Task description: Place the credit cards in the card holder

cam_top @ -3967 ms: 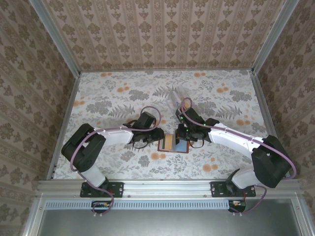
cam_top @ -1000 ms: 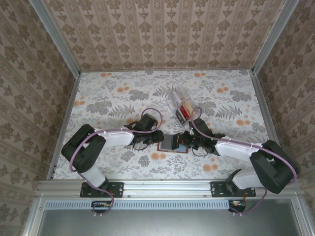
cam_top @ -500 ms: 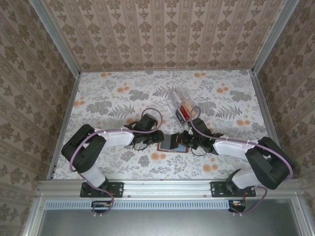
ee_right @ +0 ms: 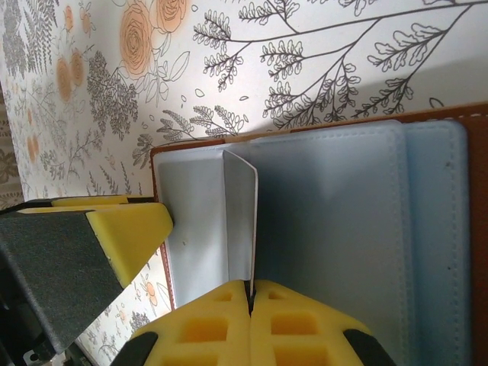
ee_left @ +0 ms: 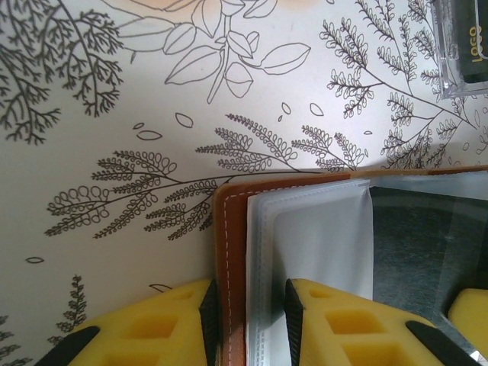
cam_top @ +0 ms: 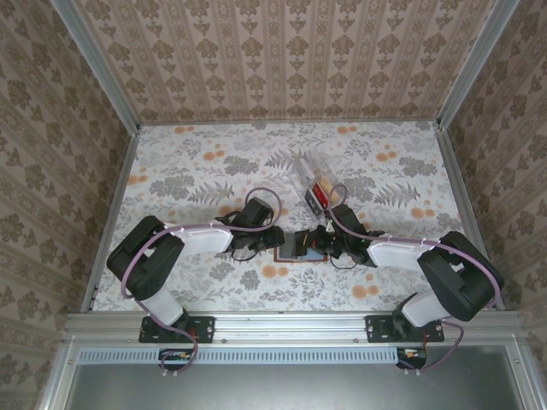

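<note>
Pinching a pale credit card (ee_right: 242,221) in its closed right gripper (ee_right: 250,291), the robot risked snagging a sleeve (ee_left: 305,229) if the card skewed over the card holder (ee_left: 231,252), clamped by the left gripper (ee_left: 248,305) near the table's (cam_top: 197,162) middle.

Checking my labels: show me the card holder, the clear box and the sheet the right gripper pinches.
card holder (ee_left: 232,252), left wrist view, on its brown leather edge.
clear box (cam_top: 301,175), top external view, on its clear far end.
pale sheet (ee_right: 242,221), right wrist view, on its upright middle.
</note>
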Controlling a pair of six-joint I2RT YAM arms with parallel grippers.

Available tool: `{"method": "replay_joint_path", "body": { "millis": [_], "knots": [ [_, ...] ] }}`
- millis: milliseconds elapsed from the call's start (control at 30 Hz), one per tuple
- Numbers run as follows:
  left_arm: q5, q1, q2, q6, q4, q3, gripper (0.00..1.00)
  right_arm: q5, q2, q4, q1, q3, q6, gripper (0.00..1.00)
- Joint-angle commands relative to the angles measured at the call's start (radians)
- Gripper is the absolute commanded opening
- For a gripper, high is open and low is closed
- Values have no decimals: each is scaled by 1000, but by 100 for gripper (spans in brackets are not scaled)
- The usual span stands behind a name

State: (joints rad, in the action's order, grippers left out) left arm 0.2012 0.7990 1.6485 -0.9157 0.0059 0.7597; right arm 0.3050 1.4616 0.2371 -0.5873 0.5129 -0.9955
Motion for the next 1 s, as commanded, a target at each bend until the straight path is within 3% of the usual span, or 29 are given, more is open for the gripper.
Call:
{"method": "replay_joint_path", "body": {
  "millis": [0, 200, 500, 967],
  "knots": [
    [3, 16, 27, -14, -4, -10, 31, 26, -11, -69, -3, -26, 10, 1],
    [2, 15, 27, -17, -5, -9, 31, 18, -51, -116, 9, -27, 21, 1],
    [11, 16, 34, -16, 3, -3, 30, 105, 67, -12, 9, 9, 5, 1],
    [9, 18, 38, -20, 6, -1, 30, 126, 140, 2, -18, 74, 8, 6]
  ]
}}
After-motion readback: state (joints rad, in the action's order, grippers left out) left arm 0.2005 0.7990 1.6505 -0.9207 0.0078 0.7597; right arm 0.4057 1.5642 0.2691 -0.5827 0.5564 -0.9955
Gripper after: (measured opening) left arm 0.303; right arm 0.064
